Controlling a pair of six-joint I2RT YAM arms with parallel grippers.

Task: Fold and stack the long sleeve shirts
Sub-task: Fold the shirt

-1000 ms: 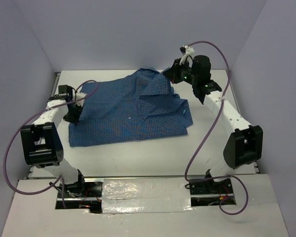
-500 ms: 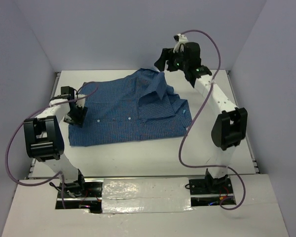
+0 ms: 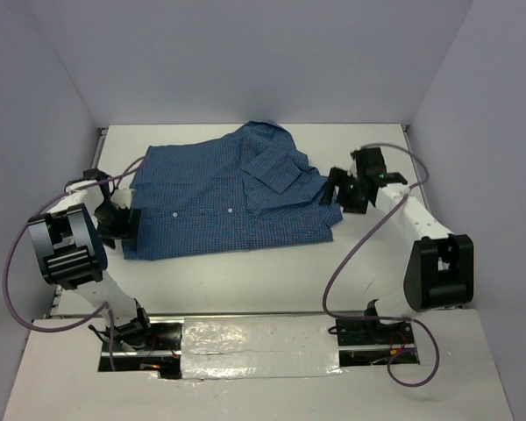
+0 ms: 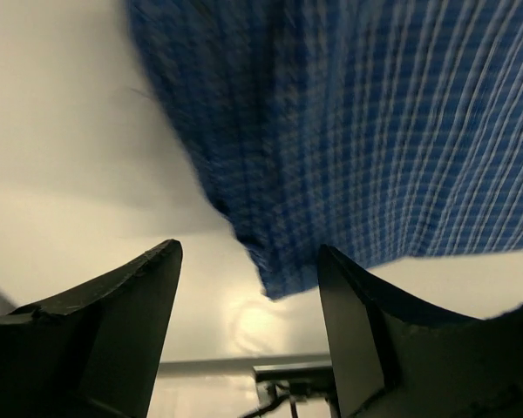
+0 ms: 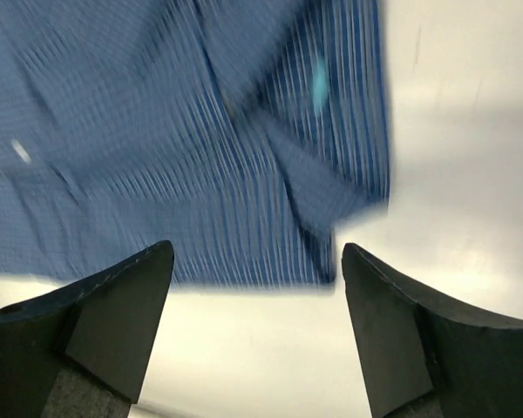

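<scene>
The long sleeve shirt (image 3: 228, 202) is blue, finely checked, and lies folded flat in the middle of the white table (image 3: 263, 276), with small white buttons along its front. My left gripper (image 3: 120, 224) stands open just off the shirt's left edge, holding nothing; in the left wrist view a corner of the shirt (image 4: 349, 148) lies beyond the left gripper (image 4: 248, 261). My right gripper (image 3: 339, 195) is open beside the shirt's right edge. The right wrist view shows the blurred shirt (image 5: 183, 148) ahead of the empty right gripper (image 5: 257, 261).
Pale walls close in the table on the left, back and right. The arm bases (image 3: 131, 333) sit at the near edge with a strip of silver tape (image 3: 254, 338) between them. Purple cables (image 3: 351, 254) loop beside each arm.
Both grippers have opened and let go of the shirt. The right arm dropped from the shirt's far corner to its right edge; the raised fold now lies flat. The left arm drew back left.
</scene>
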